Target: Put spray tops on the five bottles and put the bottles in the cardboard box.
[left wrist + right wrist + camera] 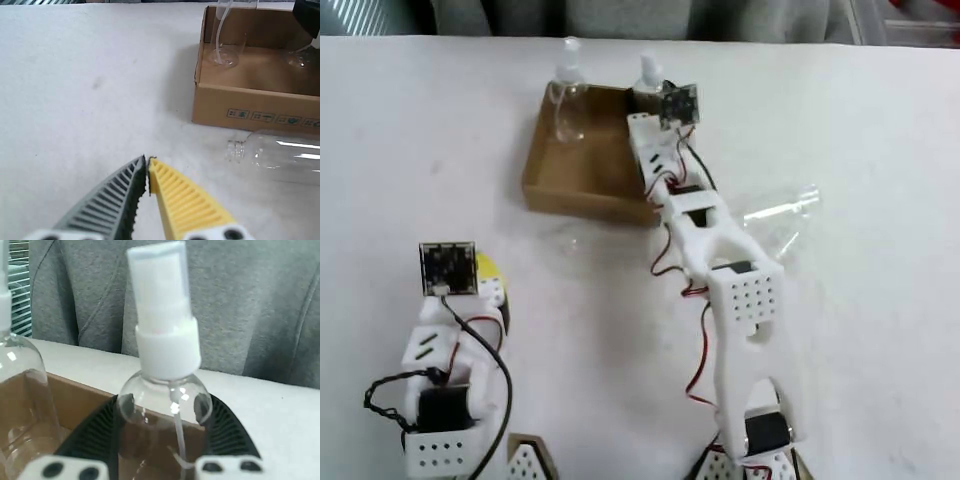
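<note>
While the R pincer (161, 409) grips the capped spray bottle (162, 365) between its jaws, cardboard box (70, 397) wall just behind, risk: letting go tilted could tip it into the neighbour bottle (15, 375) alongside. L pincer (148, 167) clenched, empty.

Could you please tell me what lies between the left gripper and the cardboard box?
The left wrist view shows bare table from the left gripper towards the cardboard box, then one topless bottle lying on its side before the near wall.

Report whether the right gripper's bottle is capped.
Capped: a white spray top sits on the bottle held in the right gripper.
</note>
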You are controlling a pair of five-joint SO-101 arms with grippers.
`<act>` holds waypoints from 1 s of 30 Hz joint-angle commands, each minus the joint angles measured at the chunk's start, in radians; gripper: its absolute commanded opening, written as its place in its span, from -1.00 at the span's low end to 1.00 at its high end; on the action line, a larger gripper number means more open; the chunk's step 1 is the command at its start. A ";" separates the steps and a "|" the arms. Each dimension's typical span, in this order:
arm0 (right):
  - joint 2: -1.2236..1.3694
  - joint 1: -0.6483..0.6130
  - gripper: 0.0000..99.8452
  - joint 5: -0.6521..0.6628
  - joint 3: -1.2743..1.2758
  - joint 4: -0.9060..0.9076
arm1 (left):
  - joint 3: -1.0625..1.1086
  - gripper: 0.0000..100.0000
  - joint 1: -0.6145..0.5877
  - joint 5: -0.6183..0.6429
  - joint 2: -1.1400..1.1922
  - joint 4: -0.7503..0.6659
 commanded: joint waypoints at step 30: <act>-0.085 -0.007 -0.55 -0.072 -0.029 0.156 | -0.002 -0.94 0.016 -0.006 -0.013 0.008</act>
